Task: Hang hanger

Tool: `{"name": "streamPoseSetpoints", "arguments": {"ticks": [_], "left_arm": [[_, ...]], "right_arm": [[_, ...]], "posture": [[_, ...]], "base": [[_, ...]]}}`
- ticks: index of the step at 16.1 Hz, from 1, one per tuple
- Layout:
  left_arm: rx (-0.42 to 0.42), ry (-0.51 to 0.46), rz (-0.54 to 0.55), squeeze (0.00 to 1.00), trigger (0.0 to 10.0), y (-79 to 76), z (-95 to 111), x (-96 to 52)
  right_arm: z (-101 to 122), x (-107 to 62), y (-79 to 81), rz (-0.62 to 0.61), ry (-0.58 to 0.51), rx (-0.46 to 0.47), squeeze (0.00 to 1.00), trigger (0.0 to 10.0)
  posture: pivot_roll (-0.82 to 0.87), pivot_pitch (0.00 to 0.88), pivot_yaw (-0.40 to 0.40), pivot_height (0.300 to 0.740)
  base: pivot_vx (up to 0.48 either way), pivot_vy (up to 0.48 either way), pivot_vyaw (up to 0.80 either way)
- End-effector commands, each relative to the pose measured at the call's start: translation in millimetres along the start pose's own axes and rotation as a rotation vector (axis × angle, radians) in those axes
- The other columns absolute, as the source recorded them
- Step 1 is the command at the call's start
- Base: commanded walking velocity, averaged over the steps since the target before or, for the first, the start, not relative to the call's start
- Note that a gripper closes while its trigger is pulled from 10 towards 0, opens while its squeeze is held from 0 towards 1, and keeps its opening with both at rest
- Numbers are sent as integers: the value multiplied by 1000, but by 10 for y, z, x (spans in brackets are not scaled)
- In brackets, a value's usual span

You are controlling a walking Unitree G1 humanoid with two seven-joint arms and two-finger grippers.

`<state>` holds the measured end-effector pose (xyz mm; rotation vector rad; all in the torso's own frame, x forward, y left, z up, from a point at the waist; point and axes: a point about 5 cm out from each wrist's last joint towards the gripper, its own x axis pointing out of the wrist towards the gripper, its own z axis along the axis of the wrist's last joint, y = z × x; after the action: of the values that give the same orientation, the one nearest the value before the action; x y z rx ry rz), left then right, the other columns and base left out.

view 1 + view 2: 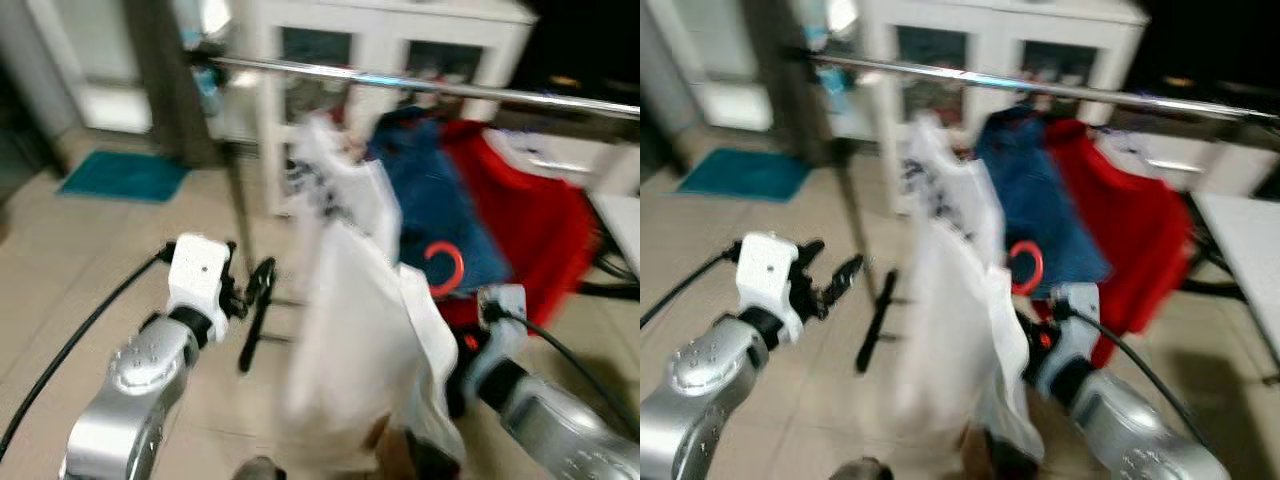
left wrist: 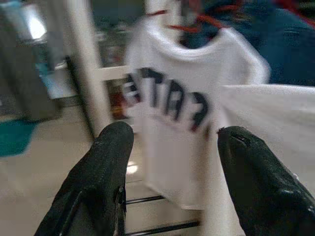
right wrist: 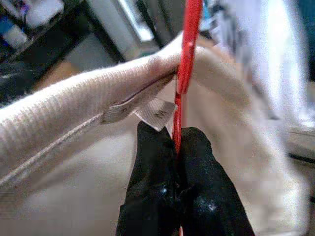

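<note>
A red hanger [image 3: 186, 64] carries a cream garment [image 1: 360, 350], and its hook [image 1: 445, 268] sticks up in front of the hung clothes. My right gripper [image 3: 176, 142] is shut on the hanger's neck just under the collar. In the eye views the garment hides its fingers, and the right wrist [image 1: 500, 312] shows beside the cloth. The metal rail [image 1: 400, 82] runs across above, holding a white printed shirt [image 1: 335, 185], a blue garment [image 1: 440, 200] and a red one [image 1: 535, 225]. My left gripper [image 1: 255, 285] is open and holds nothing, left of the cream garment, pointing at the printed shirt [image 2: 172, 98].
The rack's dark upright pole [image 1: 237, 200] stands just beyond the left gripper. A white cabinet [image 1: 400, 35] is behind the rail. A teal mat [image 1: 125, 175] lies on the tiled floor at the far left. A white surface's edge [image 1: 1250, 240] shows at the right.
</note>
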<state>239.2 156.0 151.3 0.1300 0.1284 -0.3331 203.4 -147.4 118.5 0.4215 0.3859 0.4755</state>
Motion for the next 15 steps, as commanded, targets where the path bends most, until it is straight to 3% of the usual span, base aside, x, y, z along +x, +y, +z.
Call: {"name": "streamPoseSetpoints", "arguments": {"ticks": [1, 4, 10, 12, 15], "left_arm": [[-2, 19, 17, 0, 10000, 8, -41, 1], [-6, 20, 40, 0, 10000, 12, -44, -22], [-4, 21, 33, 0, 10000, -7, -25, 5], [-85, 51, 15, 0, 10000, -21, -58, 18], [-49, 57, 28, 0, 10000, -4, -64, 15]], "right_arm": [[56, -1, -20, -26, -34, -29, 0, 10000], [20, 87, -73, -109, -8, -100, 0, 10000], [25, 162, -21, -116, -16, -141, 0, 10000], [54, 172, -11, -115, -32, -148, 0, 10000], [78, 185, 18, -97, -40, -150, 0, 10000]], "posture": [[44, 57, -58, 740], [46, 77, -72, 740], [36, 87, -60, 740], [34, 91, -58, 740], [34, 92, -55, 740]], "base": [[0, 0, 800], [0, 0, 533], [0, -376, 0], [0, 407, 0], [0, 440, 0]]}}
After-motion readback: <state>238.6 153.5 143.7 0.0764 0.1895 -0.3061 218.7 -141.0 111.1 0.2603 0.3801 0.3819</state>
